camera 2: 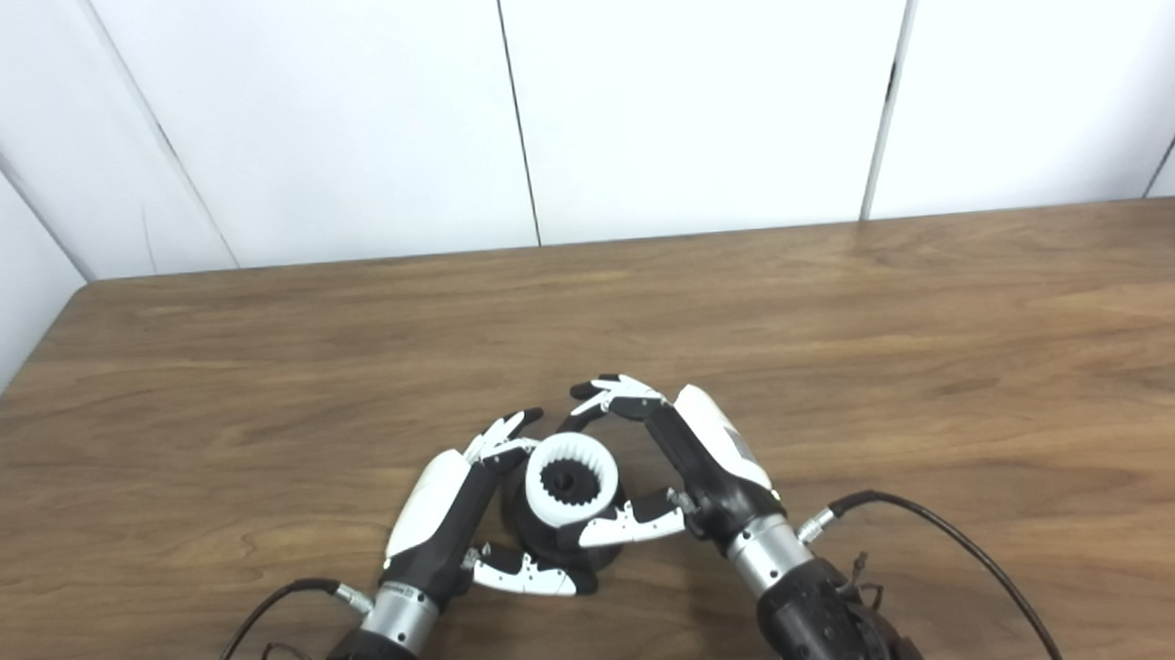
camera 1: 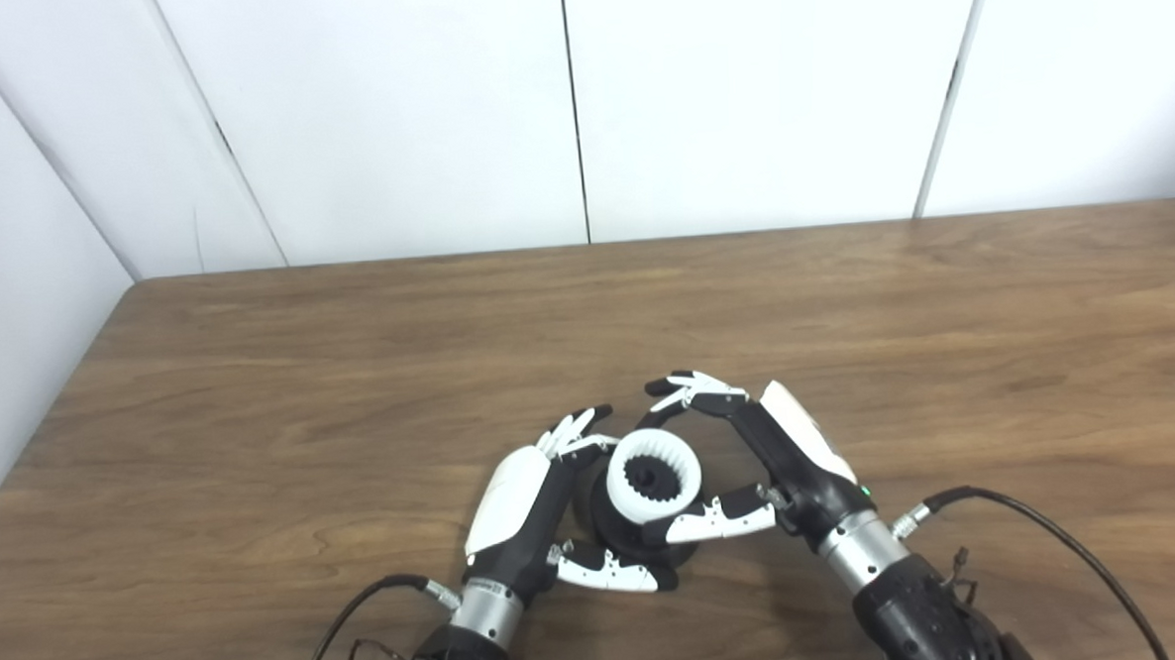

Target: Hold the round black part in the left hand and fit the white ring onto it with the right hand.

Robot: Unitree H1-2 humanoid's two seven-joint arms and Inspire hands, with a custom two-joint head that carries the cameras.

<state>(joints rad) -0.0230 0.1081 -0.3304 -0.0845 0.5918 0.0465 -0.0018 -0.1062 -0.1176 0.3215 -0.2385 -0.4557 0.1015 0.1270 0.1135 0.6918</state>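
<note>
- Round black part (camera 1: 624,533): dark, circular body with a wider base, standing upright near the front edge of the wooden surface, centre-left. A toothed black hub (camera 1: 652,477) shows in its middle, seen through the ring.
- White ring (camera 1: 654,479): short, thick-walled, ridged with fine teeth around its inner face. It sits on top of the black part, around the hub, tilted slightly toward the camera.
</note>
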